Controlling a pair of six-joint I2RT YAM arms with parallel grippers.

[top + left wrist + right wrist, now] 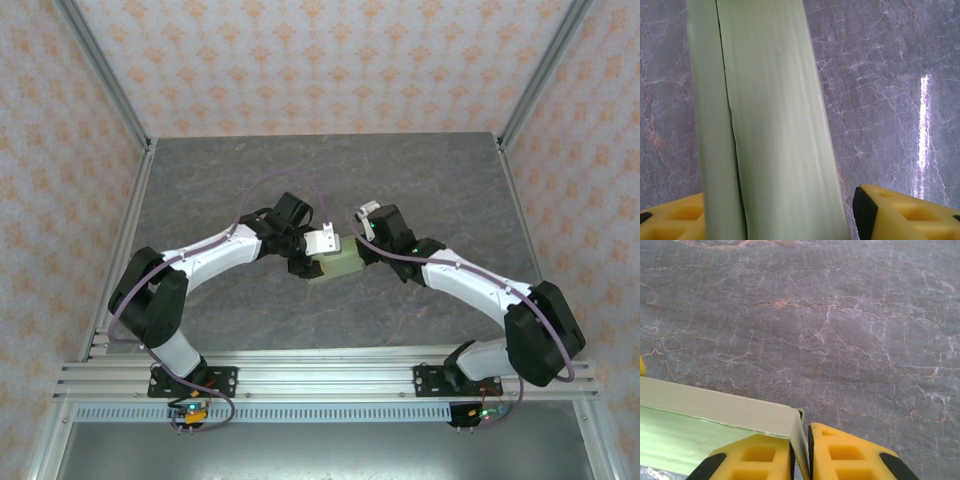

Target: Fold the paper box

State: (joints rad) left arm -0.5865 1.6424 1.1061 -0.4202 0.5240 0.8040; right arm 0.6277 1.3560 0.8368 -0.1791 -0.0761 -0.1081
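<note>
The paper box [341, 266] hangs above the table [420, 180], held up by the left gripper where the arms meet. The right gripper [807, 435] is still closing on a thin side wall at the box's corner. Its two yellow fingers [850, 457] sit almost together with only the card edge between them, and the rest of the box runs off to the left of them. The left gripper [777, 200] straddles the opposite end of the box with its jaws holding the box by its sides. The pale green panel stands upright between them and covers most of one finger. A thin strip of table shows between the card and the other finger [902, 215].

The step in hand looks like squaring the box up and pressing a wall or flap home, with the left gripper as the anchor. To do it well, the right gripper's pinch should hold firm without dragging sideways, since thin card creases or tears at a corner. The left jaws should hold steadily and evenly, so both fingers press flat faces rather than an edge. A dark seam runs the length of the panel just inside the left jaws. That seam is likely where two layers overlap, and pressing across it rather than beside it should keep the layers from sliding apart. Both grippers should stay at the same height so the box does not twist.

No brand, label or writing can be read on the box, the fingers or the table.
</note>
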